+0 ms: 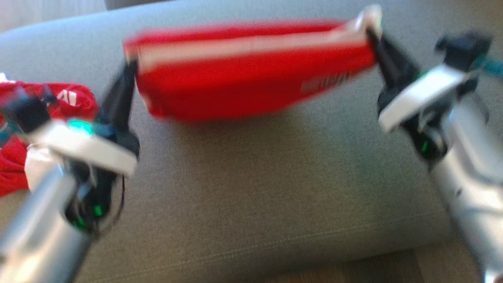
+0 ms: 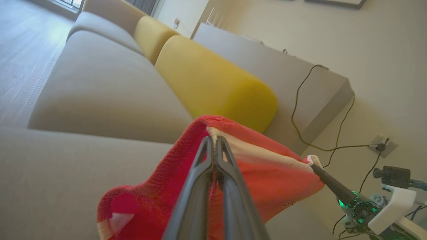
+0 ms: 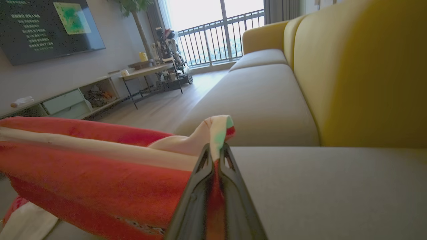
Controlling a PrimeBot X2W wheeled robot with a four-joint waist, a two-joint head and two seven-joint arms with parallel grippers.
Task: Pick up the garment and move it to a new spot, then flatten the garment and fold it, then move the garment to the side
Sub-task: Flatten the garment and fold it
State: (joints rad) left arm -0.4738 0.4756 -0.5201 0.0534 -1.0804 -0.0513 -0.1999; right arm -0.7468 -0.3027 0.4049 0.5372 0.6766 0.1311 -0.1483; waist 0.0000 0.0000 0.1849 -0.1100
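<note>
slippage is the main worry: the garment (image 1: 251, 74) hangs stretched above the sofa seat (image 1: 255, 188), toward twelve o'clock in the head view. the left gripper (image 1: 131, 65) pinches its nine o'clock corner and the right gripper (image 1: 372, 33) its three o'clock corner, each pair of fingers pressed together on a thin edge of cloth. pulling the arms wider could tug a corner free, i judge; slackening them would let the middle sag and crease as it is laid down. a second red cloth (image 1: 67, 98) at nine o'clock might get dragged in. the head view is smeared, so the white print on the garment is unreadable, and how many layers hang below cannot be told.
</note>
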